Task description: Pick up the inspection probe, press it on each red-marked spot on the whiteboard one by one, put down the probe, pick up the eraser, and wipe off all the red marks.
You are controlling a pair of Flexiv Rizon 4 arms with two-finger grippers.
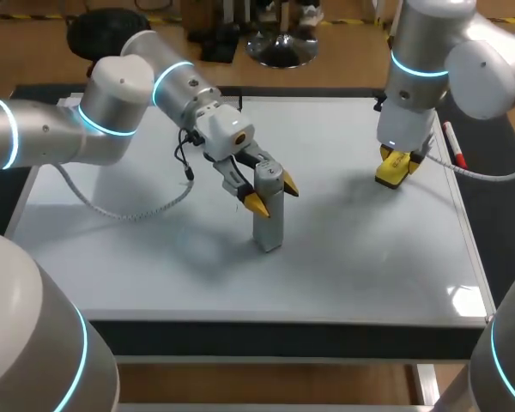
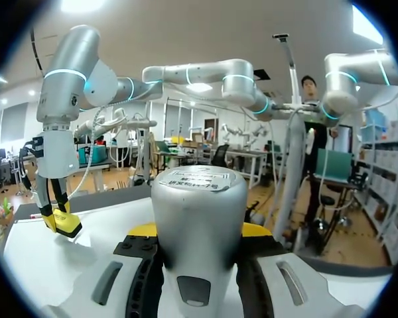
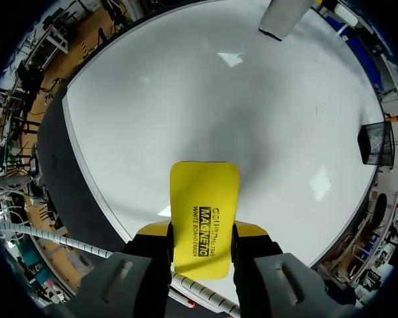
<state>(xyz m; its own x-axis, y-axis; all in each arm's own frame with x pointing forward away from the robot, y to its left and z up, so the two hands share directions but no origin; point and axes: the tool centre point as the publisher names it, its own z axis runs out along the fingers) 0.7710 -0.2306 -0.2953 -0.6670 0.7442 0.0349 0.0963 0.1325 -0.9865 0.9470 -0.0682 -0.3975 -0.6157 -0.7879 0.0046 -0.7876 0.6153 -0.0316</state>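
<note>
Yellow eraser (image 1: 393,170) near whiteboard (image 1: 369,257) edge; probe (image 1: 269,219) central.

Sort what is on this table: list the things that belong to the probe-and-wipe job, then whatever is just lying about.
Job:
- inspection probe, standing on the board, left gripper shut on it
- eraser, held between the right gripper's fingers
- whiteboard

Lying about:
- marker pen, at the whiteboard's right edge
</note>
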